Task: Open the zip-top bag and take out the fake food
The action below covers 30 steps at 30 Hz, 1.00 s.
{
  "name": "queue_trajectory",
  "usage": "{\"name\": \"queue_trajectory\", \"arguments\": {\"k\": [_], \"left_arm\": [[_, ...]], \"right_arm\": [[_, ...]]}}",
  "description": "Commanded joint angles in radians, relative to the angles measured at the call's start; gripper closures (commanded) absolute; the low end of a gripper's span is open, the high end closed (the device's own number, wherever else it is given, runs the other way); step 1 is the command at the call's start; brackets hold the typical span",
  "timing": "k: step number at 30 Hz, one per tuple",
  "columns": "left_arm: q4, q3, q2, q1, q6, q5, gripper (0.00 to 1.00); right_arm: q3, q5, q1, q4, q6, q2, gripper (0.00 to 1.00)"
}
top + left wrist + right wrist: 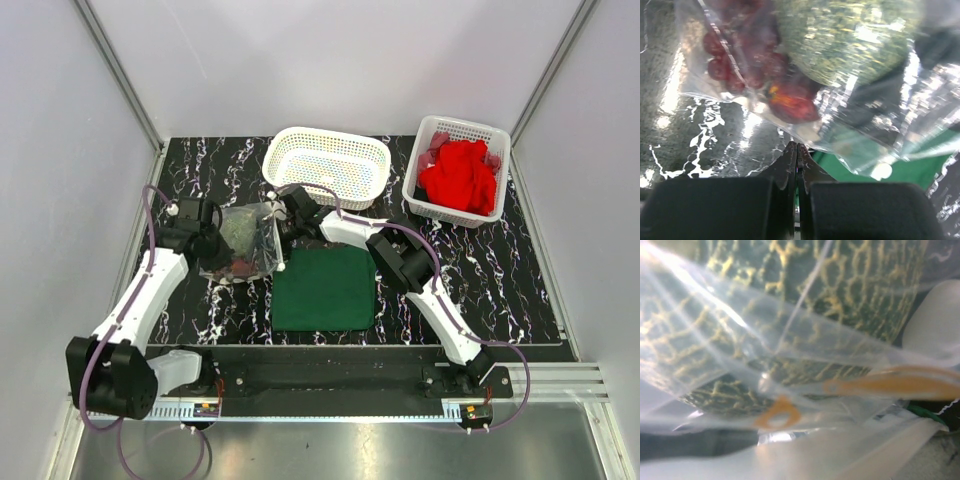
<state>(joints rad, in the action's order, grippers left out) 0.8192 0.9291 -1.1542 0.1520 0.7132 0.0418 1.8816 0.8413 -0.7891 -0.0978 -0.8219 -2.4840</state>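
The zip-top bag [248, 240] lies on the table, left of the green cloth. Inside it are a mottled green ball [239, 228] and dark red berry clusters [240, 266]. The left wrist view shows the ball [850, 40], the berries [740, 55] and an orange-red piece [790, 102] through the plastic. My left gripper [797, 147] is shut, its tips above the bag; it also shows from above [220, 255]. My right gripper [283, 222] is at the bag's upper right edge. Bag film [790, 390] and the ball [840, 280] fill the right wrist view and hide its fingers.
A flat dark green cloth [325, 288] lies right of the bag. An empty white lattice basket [327, 165] stands behind it. A second white basket [485, 135] at the back right holds a bright red cloth [458, 178].
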Motion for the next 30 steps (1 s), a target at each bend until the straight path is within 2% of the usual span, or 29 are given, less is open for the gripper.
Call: {"name": "queue_trajectory", "arguments": {"k": [1,4,11,15,20,25,30], "left_arm": [[-0.043,-0.027,-0.024,-0.029,0.015,0.018,1.00],[-0.090,-0.073,-0.064,-0.042,0.029,0.013,1.00],[-0.195,-0.078,-0.185,-0.042,0.025,-0.013,1.00],[-0.291,-0.104,-0.202,-0.037,0.046,-0.085,1.00],[-0.264,-0.111,-0.127,-0.029,0.048,-0.071,1.00],[-0.270,-0.108,-0.116,-0.029,0.037,-0.154,1.00],[-0.296,-0.119,-0.206,-0.026,0.025,-0.180,1.00]], "right_arm": [[-0.007,0.042,0.005,0.056,-0.025,0.039,0.29],[-0.015,0.045,0.004,0.063,-0.025,0.043,0.28],[-0.025,0.048,-0.004,0.061,-0.019,0.040,0.26],[-0.032,0.032,-0.013,0.061,-0.020,0.040,0.25],[-0.022,0.008,-0.015,0.038,-0.017,0.042,0.28],[-0.004,0.018,-0.016,0.076,-0.066,0.030,0.33],[-0.007,0.018,-0.016,0.083,-0.069,0.028,0.25]]}}
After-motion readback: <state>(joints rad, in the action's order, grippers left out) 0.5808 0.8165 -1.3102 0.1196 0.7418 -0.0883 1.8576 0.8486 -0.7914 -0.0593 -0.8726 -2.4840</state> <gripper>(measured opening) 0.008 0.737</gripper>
